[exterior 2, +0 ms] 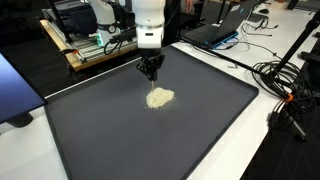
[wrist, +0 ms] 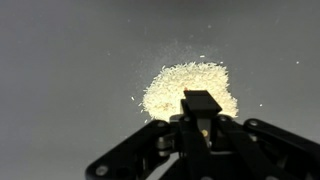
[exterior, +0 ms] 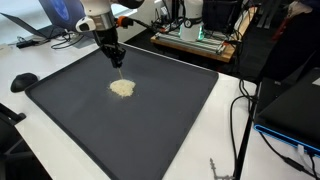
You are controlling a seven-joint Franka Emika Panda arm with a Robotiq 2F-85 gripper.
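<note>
A small pile of pale grains [exterior: 122,88] [exterior 2: 160,98] lies near the middle of a large dark mat [exterior: 150,135] [exterior 2: 130,145] on the white table. My gripper [exterior: 119,63] [exterior 2: 150,75] hangs just above the mat, next to the far edge of the pile. In the wrist view the grains [wrist: 180,85] spread out just beyond the gripper [wrist: 203,100], whose two black fingers are pressed together. I see a thin stick held between them. Part of the pile is hidden behind the fingertips.
A black rounded object [exterior: 24,81] sits off the mat's corner. Cables [exterior: 240,110] [exterior 2: 285,85] trail along one side of the mat. Another robot arm with a green light at its base and a laptop [exterior: 45,20] stand behind the arm.
</note>
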